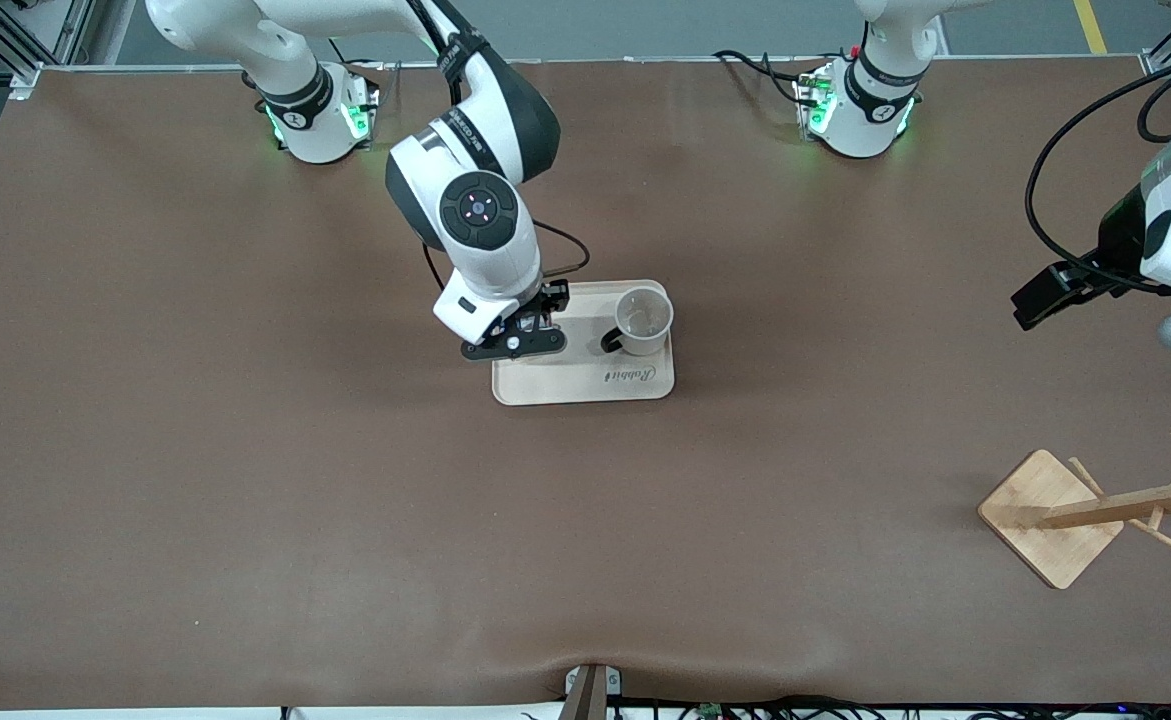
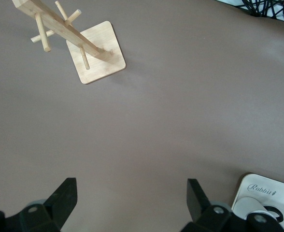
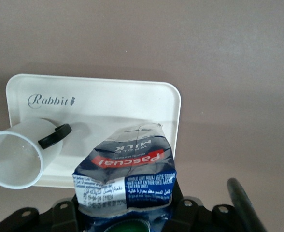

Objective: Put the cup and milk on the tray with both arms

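Note:
The cream tray [image 1: 585,385] lies mid-table. The white cup [image 1: 643,322] stands upright on it, at the end toward the left arm, black handle [image 1: 610,341] pointing at the right gripper. My right gripper [image 1: 517,338] is over the tray's end toward the right arm, shut on the dark-blue milk carton [image 3: 125,176] near its green cap. The carton is beside the cup [image 3: 17,157] over the tray [image 3: 113,104]; I cannot tell whether its bottom touches. The front view hides the milk. My left gripper [image 2: 132,195] is open and empty, waiting in the air over the table's left-arm end [image 1: 1050,295].
A wooden peg rack [image 1: 1050,515] on a square base stands toward the left arm's end, nearer the front camera; it also shows in the left wrist view [image 2: 96,58]. A tray corner [image 2: 265,191] shows there too. Brown mat covers the table.

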`<move>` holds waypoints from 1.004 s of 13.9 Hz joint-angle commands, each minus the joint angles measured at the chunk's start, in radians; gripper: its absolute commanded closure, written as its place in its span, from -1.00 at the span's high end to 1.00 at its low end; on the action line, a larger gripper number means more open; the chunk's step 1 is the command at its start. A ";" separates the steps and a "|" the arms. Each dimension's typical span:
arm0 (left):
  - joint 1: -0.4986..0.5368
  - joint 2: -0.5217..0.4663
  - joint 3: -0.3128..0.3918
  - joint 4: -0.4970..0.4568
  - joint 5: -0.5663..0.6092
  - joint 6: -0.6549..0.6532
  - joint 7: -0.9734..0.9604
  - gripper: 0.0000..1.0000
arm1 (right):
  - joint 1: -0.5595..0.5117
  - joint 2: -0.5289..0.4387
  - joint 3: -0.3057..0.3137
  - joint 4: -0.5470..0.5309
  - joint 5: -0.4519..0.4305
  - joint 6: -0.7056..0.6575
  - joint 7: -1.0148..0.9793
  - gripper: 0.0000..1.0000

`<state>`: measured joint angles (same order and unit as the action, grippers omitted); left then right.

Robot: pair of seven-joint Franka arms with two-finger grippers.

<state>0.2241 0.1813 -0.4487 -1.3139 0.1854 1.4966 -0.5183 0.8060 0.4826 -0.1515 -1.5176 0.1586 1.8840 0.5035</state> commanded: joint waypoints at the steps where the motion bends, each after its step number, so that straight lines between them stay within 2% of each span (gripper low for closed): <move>1: 0.006 -0.048 -0.008 -0.019 0.009 -0.006 0.078 1.00 | 0.006 -0.009 -0.003 -0.036 -0.005 0.059 0.004 -1.00; 6: 0.006 -0.077 -0.007 -0.024 0.000 -0.032 0.159 1.00 | 0.010 -0.009 0.001 -0.084 0.007 0.113 0.004 -1.00; 8: -0.003 -0.111 0.016 -0.044 -0.009 -0.032 0.204 1.00 | 0.010 -0.012 0.004 -0.131 0.065 0.177 0.001 -1.00; 12: -0.129 -0.201 0.197 -0.139 -0.083 -0.033 0.256 1.00 | 0.009 -0.018 0.004 -0.135 0.065 0.175 -0.002 -1.00; 13: -0.159 -0.216 0.229 -0.156 -0.083 -0.032 0.259 1.00 | 0.009 -0.021 0.004 -0.135 0.065 0.173 -0.002 -0.94; 14: -0.201 -0.229 0.273 -0.169 -0.081 -0.032 0.259 1.00 | 0.009 -0.025 0.004 -0.136 0.065 0.170 -0.002 -0.80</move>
<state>0.0865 0.0173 -0.2489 -1.4123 0.1179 1.4601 -0.2788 0.8094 0.4795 -0.1466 -1.6225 0.2098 2.0419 0.5028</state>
